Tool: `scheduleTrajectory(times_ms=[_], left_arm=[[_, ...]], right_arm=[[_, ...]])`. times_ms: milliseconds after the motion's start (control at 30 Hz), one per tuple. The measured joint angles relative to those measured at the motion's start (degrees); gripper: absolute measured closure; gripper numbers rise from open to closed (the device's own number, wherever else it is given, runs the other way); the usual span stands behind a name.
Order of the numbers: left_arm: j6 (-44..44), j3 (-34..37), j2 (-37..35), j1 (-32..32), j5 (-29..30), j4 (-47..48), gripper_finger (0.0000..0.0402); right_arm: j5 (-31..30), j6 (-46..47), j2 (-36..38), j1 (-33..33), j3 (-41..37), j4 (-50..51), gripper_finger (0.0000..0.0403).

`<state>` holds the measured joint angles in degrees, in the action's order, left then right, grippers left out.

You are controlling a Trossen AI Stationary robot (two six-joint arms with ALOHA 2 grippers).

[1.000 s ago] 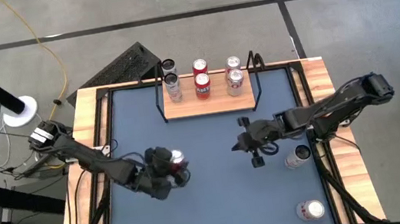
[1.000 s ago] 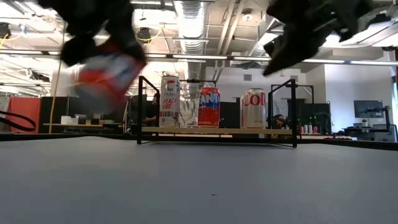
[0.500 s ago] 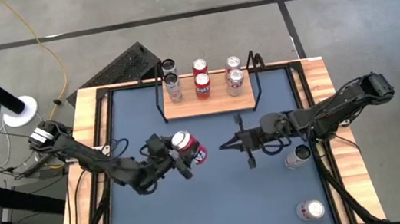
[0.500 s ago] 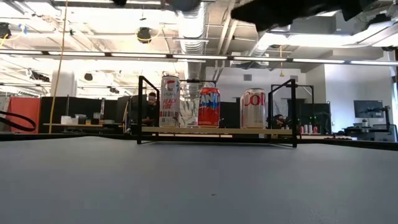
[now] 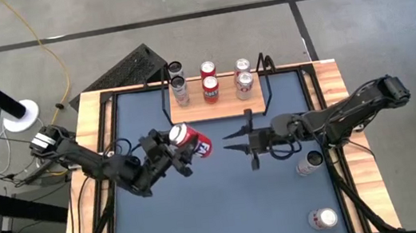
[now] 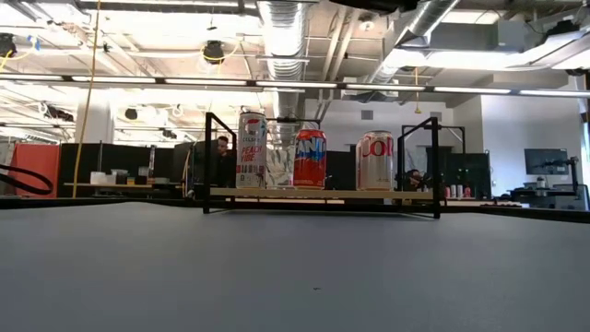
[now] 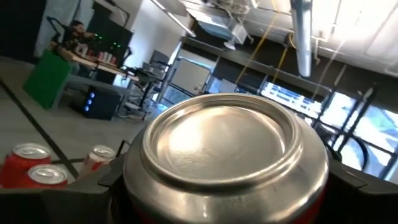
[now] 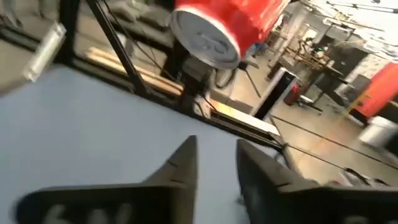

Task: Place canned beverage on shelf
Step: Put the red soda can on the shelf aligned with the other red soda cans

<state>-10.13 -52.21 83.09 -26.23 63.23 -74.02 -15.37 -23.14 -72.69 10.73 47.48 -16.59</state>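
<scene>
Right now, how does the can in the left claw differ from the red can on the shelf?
The held red can is lifted off the table and tilted; the red shelf can stands upright on the shelf. The held one is gripped by the left claw; the shelf one stands free. Both are red with silver tops.

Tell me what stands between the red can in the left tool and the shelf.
Nothing visible stands on the blue mat between the red can, held tilted in the left tool, and the shelf. The right tool hovers beside that path. The shelf board's front strip looks bare; six cans crowd its back.
</scene>
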Motion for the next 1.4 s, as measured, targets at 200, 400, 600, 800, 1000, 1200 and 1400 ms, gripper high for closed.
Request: scheduleTrajectory(times_ms=[200, 400, 600, 800, 1000, 1200, 1400], left_arm=[[0.2, 0.0, 0.0, 3.1, 3.8, -4.0, 0.0109], [8.8, 0.0, 0.0, 8.8, 4.3, -0.6, 0.0109], [30.2, 0.0, -2.3, 17.3, -7.3, 17.7, 0.0109], [46.3, 0.0, -6.1, 27.1, -24.9, 31.5, 0.0109], [46.2, 0.0, -6.2, 30.7, -27.0, 28.9, 0.0109], [53.6, 0.0, -6.2, 38.3, -39.7, 33.0, 0.0109], [56.0, 0.0, -6.2, 41.7, -43.2, 34.0, 0.0109]], right_arm=[[-14.3, -16.7, 0.3, 2.8, 0.2, 4.5, 0.0159], [-24.5, -30.6, 0.2, 5.1, 0.2, 2.7, 0.0109], [-39.1, -38.8, 0.2, 6.3, 0.2, -3.5, 0.0111], [-36.7, -43.6, 0.2, 6.0, 0.2, -5.0, 0.0112], [-33.1, -53.2, 0.2, 4.3, 0.2, -11.4, 0.0112], [-25.0, -66.5, 0.2, -0.1, 0.2, -13.1, 0.0113], [-21.1, -79.3, 0.2, -3.4, 0.2, -12.8, 0.0113]])
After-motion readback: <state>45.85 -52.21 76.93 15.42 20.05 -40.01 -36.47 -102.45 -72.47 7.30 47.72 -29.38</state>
